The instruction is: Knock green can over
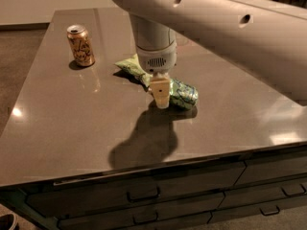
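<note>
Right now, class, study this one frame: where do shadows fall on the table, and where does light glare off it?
Camera view: the tool hangs at the lying green can's image-left end, and the arm's dark shadow spreads over the table toward its front edge. Camera view: bright glare spots sit near the table's left and right edges. Camera view: the orange can casts a small shadow.
</note>
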